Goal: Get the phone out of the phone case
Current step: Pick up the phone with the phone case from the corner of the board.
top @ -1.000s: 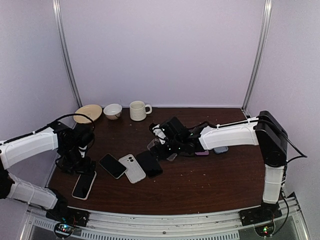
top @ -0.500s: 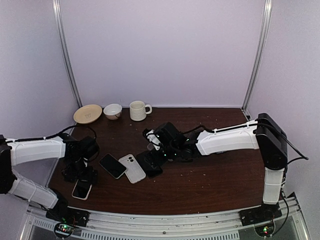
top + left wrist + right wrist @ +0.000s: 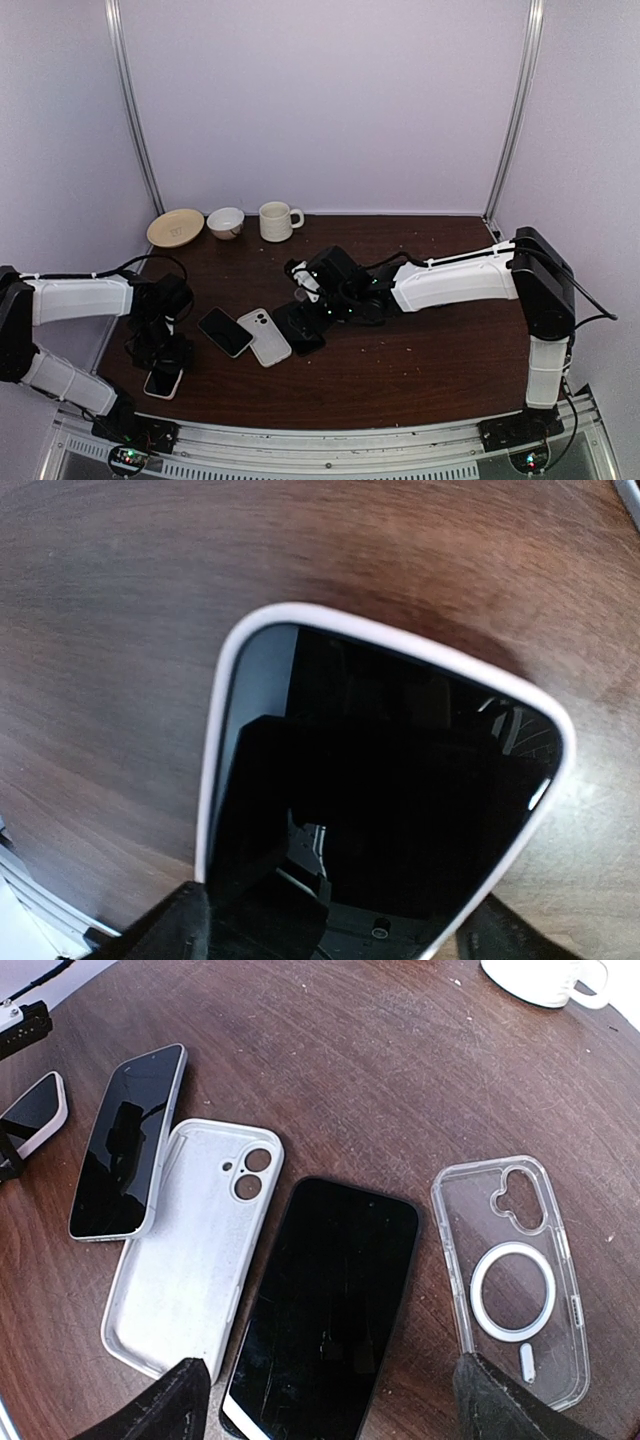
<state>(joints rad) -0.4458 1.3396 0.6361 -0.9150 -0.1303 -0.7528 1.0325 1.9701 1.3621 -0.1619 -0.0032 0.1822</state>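
Note:
A dark-screened phone in a white phone case (image 3: 163, 381) lies flat near the table's front left. It fills the left wrist view (image 3: 380, 780). My left gripper (image 3: 165, 352) (image 3: 335, 935) is low over its near end, jaws wide, one finger close beside each long edge of the case. Whether they touch it does not show. My right gripper (image 3: 312, 300) (image 3: 330, 1422) hovers open above a bare black phone (image 3: 330, 1300) at mid-table, holding nothing.
Beside the black phone lie an empty white case (image 3: 190, 1250), a silver-edged phone (image 3: 130, 1140) and a clear case with a white ring (image 3: 515, 1280). At the back left stand a plate (image 3: 175, 227), a bowl (image 3: 225, 221) and a mug (image 3: 277, 221).
My left gripper has dropped lower over the cased phone and its jaws have narrowed a little. My right arm has moved only a little and sits over the black phone.

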